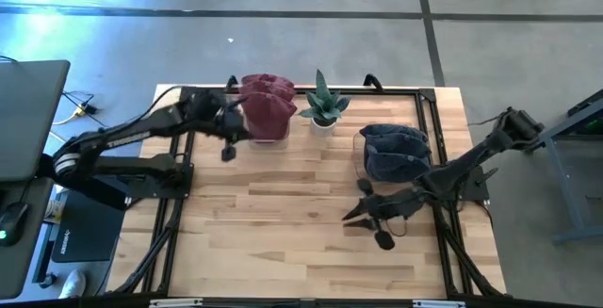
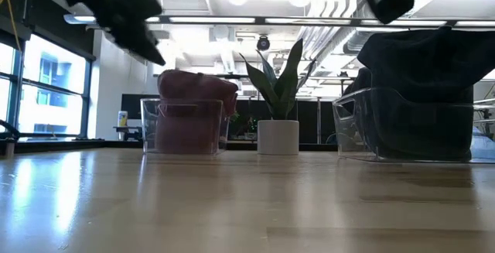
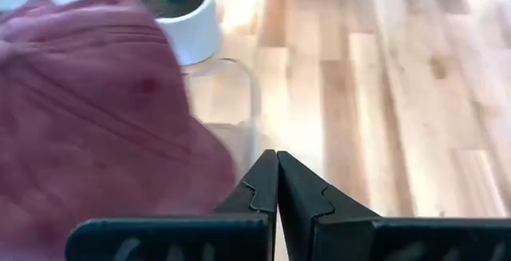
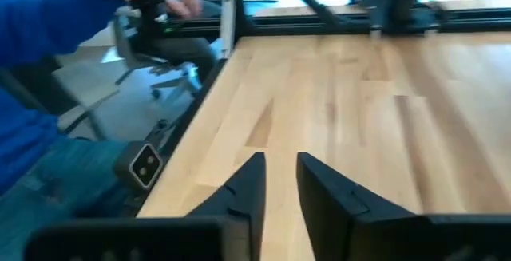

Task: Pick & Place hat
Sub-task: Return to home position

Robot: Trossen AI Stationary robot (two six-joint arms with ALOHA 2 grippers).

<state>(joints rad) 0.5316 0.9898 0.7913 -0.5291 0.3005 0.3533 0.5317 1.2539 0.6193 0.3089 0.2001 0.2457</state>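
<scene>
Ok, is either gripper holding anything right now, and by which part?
Nothing is held. The left gripper is shut and empty beside the red fabric caps in the clear plastic bin; the right gripper is nearly shut, empty, above the wooden table.

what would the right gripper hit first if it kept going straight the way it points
Nothing close: ahead of the right gripper lies only bare table. First in line looks to be the dark frame at the table's far end, though depth is unclear.

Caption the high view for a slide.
Red caps in left bin, blue caps in right bin, plant between; left gripper by red caps, right gripper over table.
</scene>
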